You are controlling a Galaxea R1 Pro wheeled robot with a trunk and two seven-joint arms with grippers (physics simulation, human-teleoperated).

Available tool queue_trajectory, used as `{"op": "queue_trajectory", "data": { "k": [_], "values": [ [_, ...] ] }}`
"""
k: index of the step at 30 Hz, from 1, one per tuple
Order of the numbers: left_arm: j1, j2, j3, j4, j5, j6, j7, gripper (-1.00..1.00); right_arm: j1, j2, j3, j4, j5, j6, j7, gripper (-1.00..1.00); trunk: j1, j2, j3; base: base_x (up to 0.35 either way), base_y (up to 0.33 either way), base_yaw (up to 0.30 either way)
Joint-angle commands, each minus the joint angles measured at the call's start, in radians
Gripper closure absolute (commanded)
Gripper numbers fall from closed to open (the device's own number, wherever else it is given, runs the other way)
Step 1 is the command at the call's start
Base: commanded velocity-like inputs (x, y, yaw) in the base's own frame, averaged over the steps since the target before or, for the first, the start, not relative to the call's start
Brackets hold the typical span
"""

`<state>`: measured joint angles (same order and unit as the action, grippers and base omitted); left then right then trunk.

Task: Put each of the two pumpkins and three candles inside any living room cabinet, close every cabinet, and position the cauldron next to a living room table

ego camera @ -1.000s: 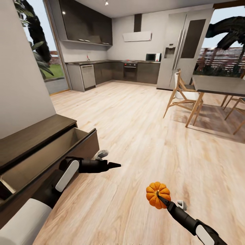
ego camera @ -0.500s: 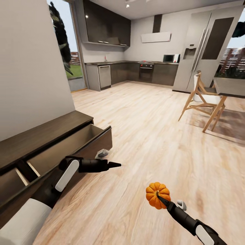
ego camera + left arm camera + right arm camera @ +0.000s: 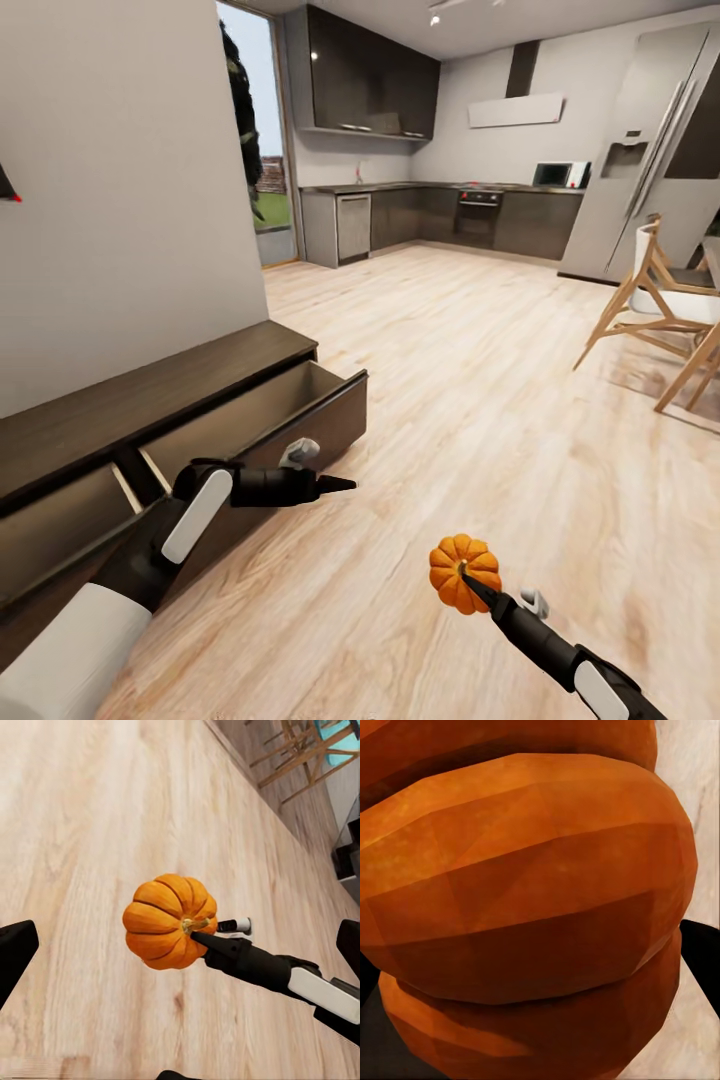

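In the head view my right gripper is shut on one bright-orange ribbed pumpkin, held above the wooden floor in front of me. The left wrist view shows that pumpkin with the right gripper clamped at its stem. The pumpkin sits very close in the right wrist view. My left gripper is open and empty; its fingers stand wide apart. It hovers just off the front of the dark-brown cabinet. One cabinet drawer is pulled out, and another beside it is open too.
A white wall rises behind the cabinet. Light wooden floor stretches to a grey kitchen at the back with a tall fridge. A wooden-legged chair stands at the right edge.
The whole picture has shifted: the camera turned left, bringing more of the cabinet and a second open drawer into view. Both arms hold the same pose, pumpkin still gripped.
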<state>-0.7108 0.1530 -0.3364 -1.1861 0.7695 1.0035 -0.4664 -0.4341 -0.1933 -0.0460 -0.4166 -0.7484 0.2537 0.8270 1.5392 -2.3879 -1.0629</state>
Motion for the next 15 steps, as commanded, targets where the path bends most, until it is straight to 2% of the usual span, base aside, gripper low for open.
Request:
{"op": "queue_trajectory", "data": {
  "k": [1,15],
  "values": [
    [-0.001,0.000,-0.001,0.000,-0.005,0.001,-0.006,-1.00,0.000,0.000,-0.003,-0.001,-0.010,0.010,0.003,1.00,0.000,0.000,0.000,-0.117,0.000,0.277],
    [-0.001,0.000,-0.001,0.000,-0.004,0.001,-0.008,-1.00,-0.001,0.003,-0.003,-0.001,-0.009,0.009,0.003,1.00,0.000,0.000,0.006,-0.118,0.000,0.277]
  ]
}}
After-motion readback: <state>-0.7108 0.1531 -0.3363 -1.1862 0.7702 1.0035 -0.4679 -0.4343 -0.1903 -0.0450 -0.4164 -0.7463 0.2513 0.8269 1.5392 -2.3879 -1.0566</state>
